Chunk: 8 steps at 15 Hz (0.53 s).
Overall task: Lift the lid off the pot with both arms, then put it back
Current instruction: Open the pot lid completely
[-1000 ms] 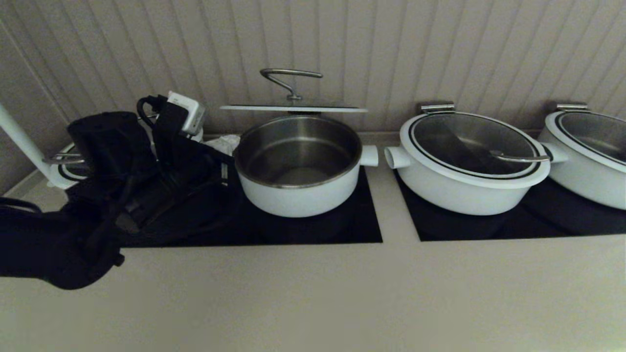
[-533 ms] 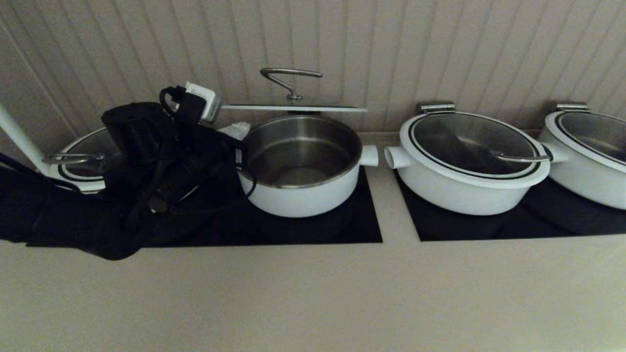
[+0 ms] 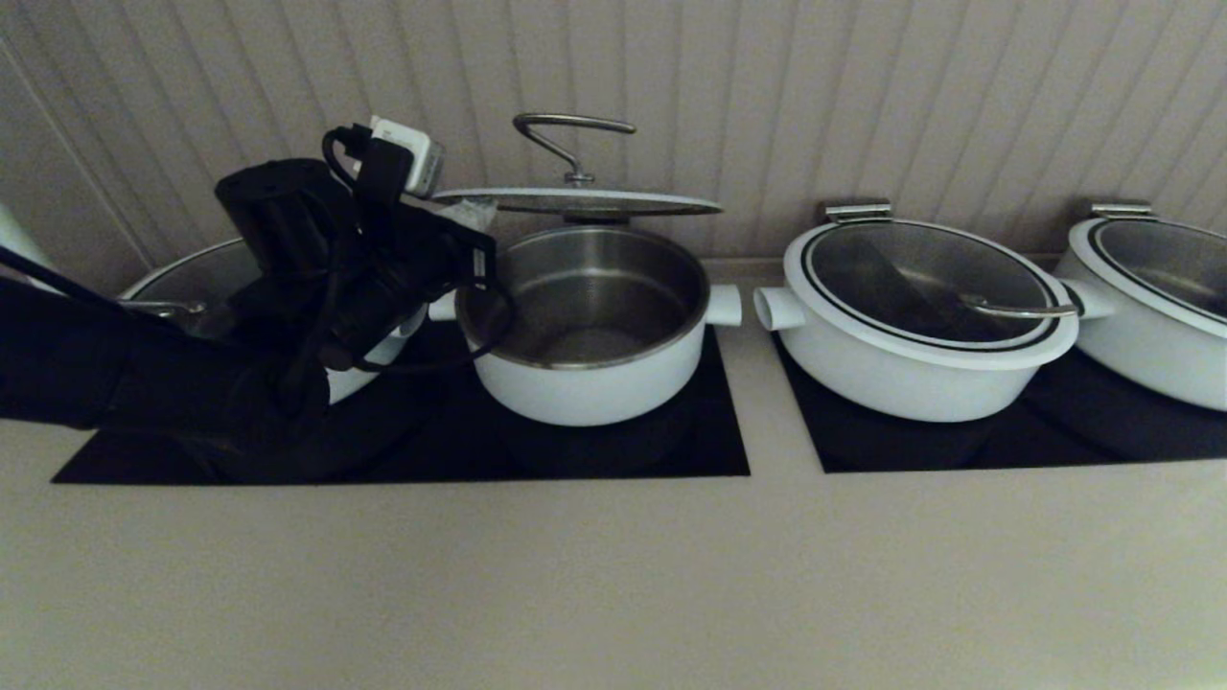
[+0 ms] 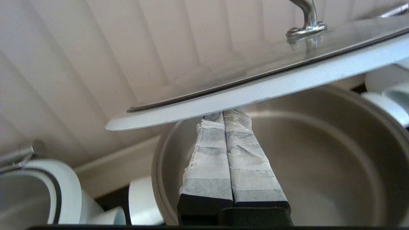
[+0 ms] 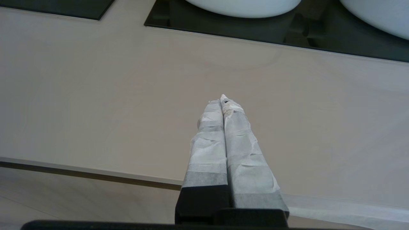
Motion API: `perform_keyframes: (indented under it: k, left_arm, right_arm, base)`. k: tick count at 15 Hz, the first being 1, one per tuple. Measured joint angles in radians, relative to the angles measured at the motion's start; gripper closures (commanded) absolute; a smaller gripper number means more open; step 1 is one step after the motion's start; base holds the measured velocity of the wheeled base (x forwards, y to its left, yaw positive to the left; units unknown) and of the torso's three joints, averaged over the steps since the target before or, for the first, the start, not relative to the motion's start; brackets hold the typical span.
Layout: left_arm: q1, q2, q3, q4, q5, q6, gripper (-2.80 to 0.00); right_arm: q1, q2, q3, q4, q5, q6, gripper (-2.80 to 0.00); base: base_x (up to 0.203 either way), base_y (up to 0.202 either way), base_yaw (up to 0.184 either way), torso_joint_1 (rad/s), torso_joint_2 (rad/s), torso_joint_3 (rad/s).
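Observation:
The deep white pot (image 3: 590, 331) stands open on a black hob. Its steel inside also shows in the left wrist view (image 4: 319, 153). The glass lid (image 3: 575, 202) with its curved steel handle (image 3: 573, 134) hangs just above the pot's back rim, almost level. My left gripper (image 3: 476, 217) is shut, and its taped fingertips sit under the lid's left white rim (image 4: 255, 91), touching it from below in the left wrist view (image 4: 223, 113). What holds the lid's far side is hidden. My right gripper (image 5: 222, 99) is shut and empty, low over the beige counter, out of the head view.
A wide white pot with a glass lid (image 3: 925, 316) stands right of the deep pot, with another (image 3: 1160, 287) at the far right. A third (image 3: 182, 283) sits behind my left arm. The ribbed wall is close behind. The beige counter (image 3: 613, 575) runs along the front.
My left arm has moved up and to the right, bringing its shut fingers under the lid's left rim. The lid and its handle have risen slightly.

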Motion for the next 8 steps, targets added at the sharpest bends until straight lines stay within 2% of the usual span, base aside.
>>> perform_keyframes:
  k: [8]
  left_arm:
    - [0.003,0.054,-0.185,-0.002,0.000,0.002,0.00]
  right_arm:
    - [0.000,0.000,0.000,0.001,0.000,0.000,0.00]
  base:
    - [0.000,0.000,0.000,0.000,0.00,0.000]
